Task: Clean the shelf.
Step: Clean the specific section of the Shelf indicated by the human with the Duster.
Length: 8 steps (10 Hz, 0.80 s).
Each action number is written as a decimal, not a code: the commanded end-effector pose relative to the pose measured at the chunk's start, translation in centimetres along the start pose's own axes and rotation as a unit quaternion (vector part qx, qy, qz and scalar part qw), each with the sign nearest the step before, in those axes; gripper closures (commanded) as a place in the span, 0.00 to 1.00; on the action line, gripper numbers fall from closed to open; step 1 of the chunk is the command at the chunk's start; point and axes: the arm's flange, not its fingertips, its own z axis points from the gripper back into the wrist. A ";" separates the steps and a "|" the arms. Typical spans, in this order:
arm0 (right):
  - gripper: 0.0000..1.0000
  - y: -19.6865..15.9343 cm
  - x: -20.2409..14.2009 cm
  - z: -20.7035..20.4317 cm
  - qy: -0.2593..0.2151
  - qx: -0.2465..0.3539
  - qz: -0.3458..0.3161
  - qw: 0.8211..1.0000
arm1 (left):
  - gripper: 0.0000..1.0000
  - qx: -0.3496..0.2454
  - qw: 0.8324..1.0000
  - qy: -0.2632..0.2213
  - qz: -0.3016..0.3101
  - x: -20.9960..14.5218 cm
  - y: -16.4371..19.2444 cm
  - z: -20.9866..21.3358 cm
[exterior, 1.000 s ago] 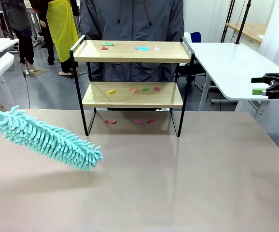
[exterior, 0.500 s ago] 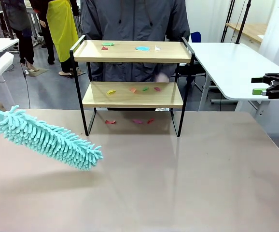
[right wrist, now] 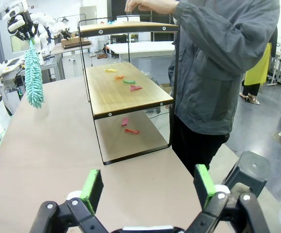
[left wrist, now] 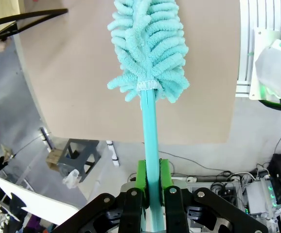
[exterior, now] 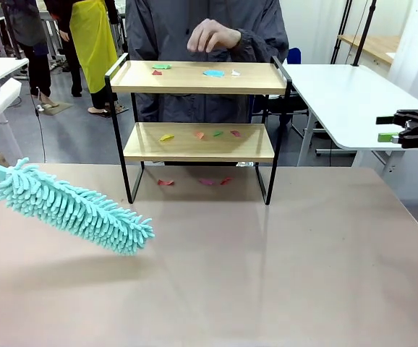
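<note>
The shelf [exterior: 198, 86] stands at the far middle of the table, two wooden boards in a black frame. Small coloured paper scraps [exterior: 212, 72] lie on its top board, more on the lower board [exterior: 198, 134] and on the tabletop beneath it. A fluffy teal duster [exterior: 71, 206] hangs over the table's left part, well short of the shelf. My left gripper [left wrist: 150, 182] is shut on the duster's handle [left wrist: 149, 126]. My right gripper [exterior: 391, 125] hovers open and empty at the far right, off the table's edge. In the right wrist view the shelf [right wrist: 131, 92] stands ahead of this gripper [right wrist: 148, 187].
A person in a grey jacket stands right behind the shelf, one hand [exterior: 212, 35] raised above the top board. White tables [exterior: 339, 94] flank the scene at the right and far left. The beige tabletop [exterior: 267, 275] in front of the shelf is bare.
The person's hand has risen from behind the shelf to above the top board. Both arms and the duster have stayed still.
</note>
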 end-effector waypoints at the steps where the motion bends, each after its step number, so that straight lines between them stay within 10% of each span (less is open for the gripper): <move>1: 0.00 0.0 0.2 -0.1 0.000 0.000 0.002 1.000 | 0.87 -0.001 1.000 -0.004 -0.002 -0.1 -0.2 0.1; 8: 0.00 0.0 0.2 -0.1 0.000 0.000 0.002 1.000 | 0.87 -0.001 1.000 -0.004 -0.002 -0.1 -0.2 0.1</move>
